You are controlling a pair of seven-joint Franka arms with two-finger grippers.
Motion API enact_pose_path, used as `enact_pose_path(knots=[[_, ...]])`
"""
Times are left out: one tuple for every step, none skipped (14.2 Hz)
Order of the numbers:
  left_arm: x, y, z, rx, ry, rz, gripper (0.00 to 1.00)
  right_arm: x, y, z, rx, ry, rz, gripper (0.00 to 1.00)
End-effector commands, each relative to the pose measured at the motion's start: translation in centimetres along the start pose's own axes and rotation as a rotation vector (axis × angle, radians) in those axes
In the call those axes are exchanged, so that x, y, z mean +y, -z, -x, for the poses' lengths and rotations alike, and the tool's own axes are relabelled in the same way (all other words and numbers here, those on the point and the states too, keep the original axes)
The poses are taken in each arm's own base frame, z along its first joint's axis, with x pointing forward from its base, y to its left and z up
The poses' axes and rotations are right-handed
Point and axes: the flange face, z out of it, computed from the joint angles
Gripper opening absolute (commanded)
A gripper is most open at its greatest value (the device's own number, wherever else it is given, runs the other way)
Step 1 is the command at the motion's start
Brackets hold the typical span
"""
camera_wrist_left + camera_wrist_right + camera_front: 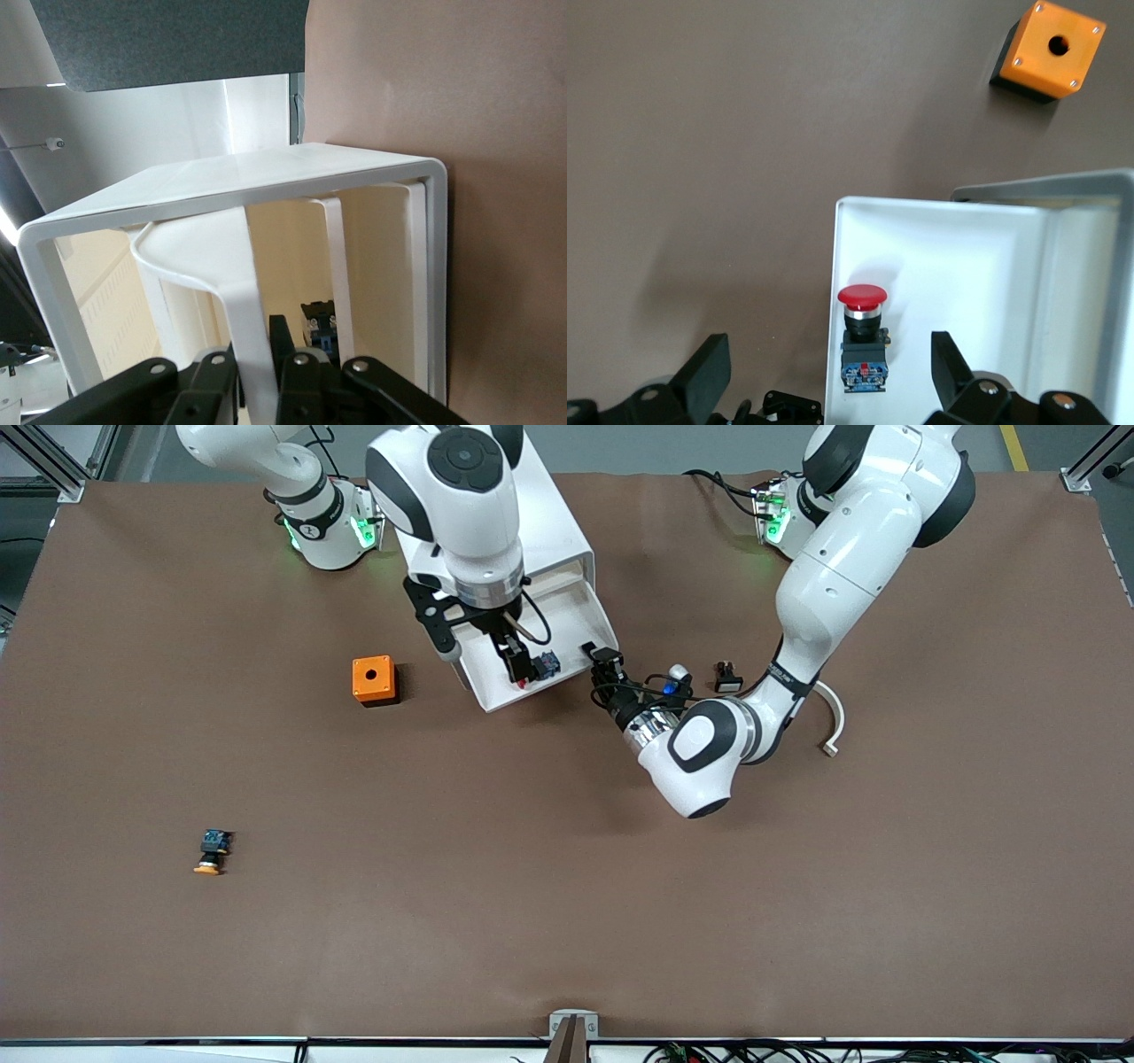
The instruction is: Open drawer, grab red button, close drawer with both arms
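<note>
One red-capped button (861, 341) lies in the pulled-out drawer (567, 615), close to its front wall, with the right gripper (516, 666) over it, fingers spread wide either side, while the left gripper (605, 674) pinches the drawer's front edge.

I'm seeing even, bright overhead light across the brown table mat (567, 921); soft shadows are falling beneath both arms. Green lamps are glowing at the arm bases. In the left wrist view the drawer (266, 177) is washing out nearly white, and its close handle is looking soft. The red button (862, 297) is casting a faint shadow.
</note>
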Motion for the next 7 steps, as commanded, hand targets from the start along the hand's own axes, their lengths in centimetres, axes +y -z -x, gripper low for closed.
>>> enact_pose_path(knots=[[0.3,0.7,-0.1,-0.017,-0.004,-0.003,0.26,-0.5,-1.1,1.0,0.014,-0.022,-0.025,1.00],[0.3,0.7,-0.1,-0.018,-0.005,-0.001,0.51,-0.7,-1.7,1.2,0.011,-0.038,-0.030,1.00],[0.2,0.8,-0.1,-0.020,-0.009,0.002,0.77,-0.8,-2.5,1.8,0.010,-0.031,-0.029,1.00],[0.2,0.9,-0.1,-0.023,-0.034,0.005,1.00,-0.6,-3.2,2.2,0.008,-0.024,-0.029,1.00],[0.2,1.2,-0.1,-0.029,-0.067,0.010,1.00,-0.3,-4.0,2.6,0.006,-0.016,-0.032,1.00],[0.0,1.4,0.1,-0.030,-0.108,0.014,1.00,0.1,-4.7,3.2,0.005,-0.006,-0.032,1.00],[-0.5,2.5,0.3,-0.045,-0.173,0.029,1.00,0.4,-5.1,3.7,0.007,0.005,-0.030,1.00]])
